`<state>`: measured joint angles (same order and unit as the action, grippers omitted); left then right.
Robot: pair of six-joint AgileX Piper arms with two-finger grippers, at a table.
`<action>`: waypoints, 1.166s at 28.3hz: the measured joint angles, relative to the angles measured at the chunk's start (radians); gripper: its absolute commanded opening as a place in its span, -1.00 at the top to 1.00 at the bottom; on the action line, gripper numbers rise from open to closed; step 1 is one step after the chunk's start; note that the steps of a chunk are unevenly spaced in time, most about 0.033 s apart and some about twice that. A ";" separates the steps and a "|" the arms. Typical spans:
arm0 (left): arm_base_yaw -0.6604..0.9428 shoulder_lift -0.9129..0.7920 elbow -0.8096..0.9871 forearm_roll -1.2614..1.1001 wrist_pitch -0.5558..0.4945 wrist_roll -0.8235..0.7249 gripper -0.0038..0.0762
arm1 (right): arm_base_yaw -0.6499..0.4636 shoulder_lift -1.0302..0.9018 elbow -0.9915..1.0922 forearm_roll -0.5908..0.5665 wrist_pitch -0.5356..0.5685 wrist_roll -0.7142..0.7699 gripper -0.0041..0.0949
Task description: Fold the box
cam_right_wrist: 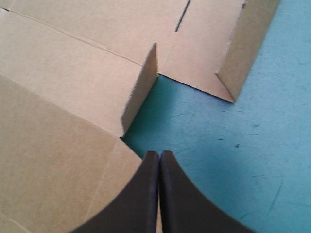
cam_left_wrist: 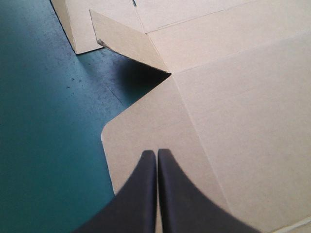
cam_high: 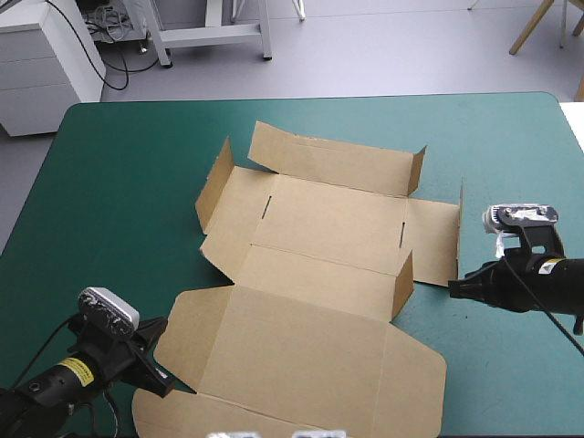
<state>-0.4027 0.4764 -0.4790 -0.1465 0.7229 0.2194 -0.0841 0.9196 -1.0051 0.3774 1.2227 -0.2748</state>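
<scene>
brown box (cam_high: pixel 319 228) lies mostly flat on the teal-green table (cam_high: pixel 119 182), some flaps raised; left gripper (cam_high: pixel 185 389) and right gripper (cam_high: pixel 453 288) sit closed, empty, at its edges.

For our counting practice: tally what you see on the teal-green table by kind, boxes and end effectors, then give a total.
Brown box: 1
End effectors: 2, the left end effector and the right end effector
Total: 3
</scene>
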 measured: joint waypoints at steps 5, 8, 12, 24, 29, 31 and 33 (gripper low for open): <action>0.000 0.000 0.000 0.000 0.000 0.000 0.93 | 0.170 -0.056 -0.002 0.010 0.009 0.102 0.95; 0.000 0.000 0.000 0.000 0.000 0.000 0.93 | 0.258 -0.059 -0.002 -0.008 0.012 0.142 0.95; 0.000 0.000 0.001 -0.001 0.000 0.000 0.93 | 0.320 -0.058 -0.002 -0.114 0.012 0.211 0.95; 0.000 0.000 0.001 -0.001 0.000 0.000 0.93 | 0.326 -0.058 -0.002 -0.194 0.010 0.306 0.92; 0.000 0.000 0.002 -0.001 0.000 0.000 0.93 | 0.326 -0.058 -0.002 -0.194 0.005 0.337 0.38; 0.000 0.000 0.003 -0.001 0.000 0.000 0.93 | 0.326 -0.058 -0.002 -0.194 0.005 0.337 0.06; 0.000 0.000 0.004 -0.001 0.000 0.000 0.93 | 0.326 -0.058 -0.002 -0.194 0.005 0.336 -0.19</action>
<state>-0.4027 0.4764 -0.4747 -0.1477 0.7229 0.2194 0.2414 0.8615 -1.0074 0.1836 1.2276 0.0611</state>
